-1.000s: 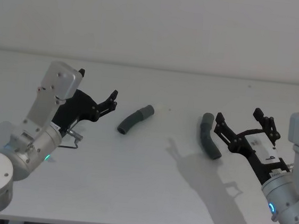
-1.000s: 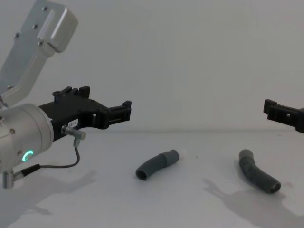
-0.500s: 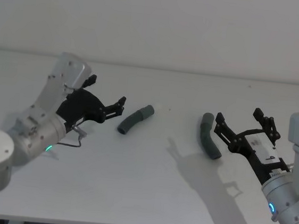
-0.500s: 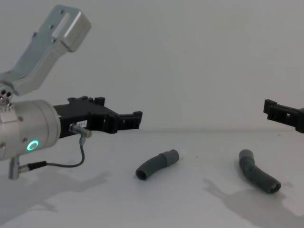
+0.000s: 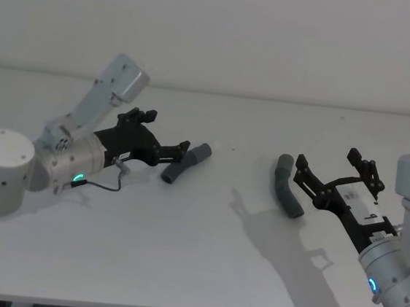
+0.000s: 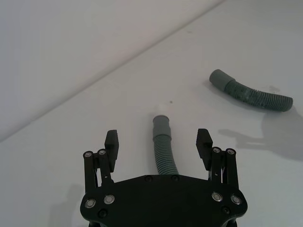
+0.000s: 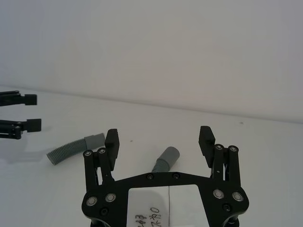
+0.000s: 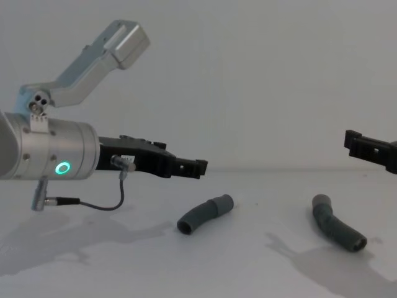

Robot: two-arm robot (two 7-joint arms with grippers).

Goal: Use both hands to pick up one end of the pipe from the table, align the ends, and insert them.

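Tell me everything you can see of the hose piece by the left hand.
The left hose piece is dark grey, rubbery-looking and gently bent, with a ribbed middle and smooth cuffs. It lies flat on the white table, and nothing else touches it. The open left hand hovers above one end.

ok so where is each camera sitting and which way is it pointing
Head view: on the head, facing forward and down at the table; left claw near the left pipe piece, right claw near the right pipe piece.
Chest view: lower, facing across the table; left arm and claw, right claw's tip at the edge.
Left wrist view: behind the open left claw, facing the left pipe piece.
Right wrist view: behind the open right claw, facing the right pipe piece.
Shared: both wrist views show both pieces.
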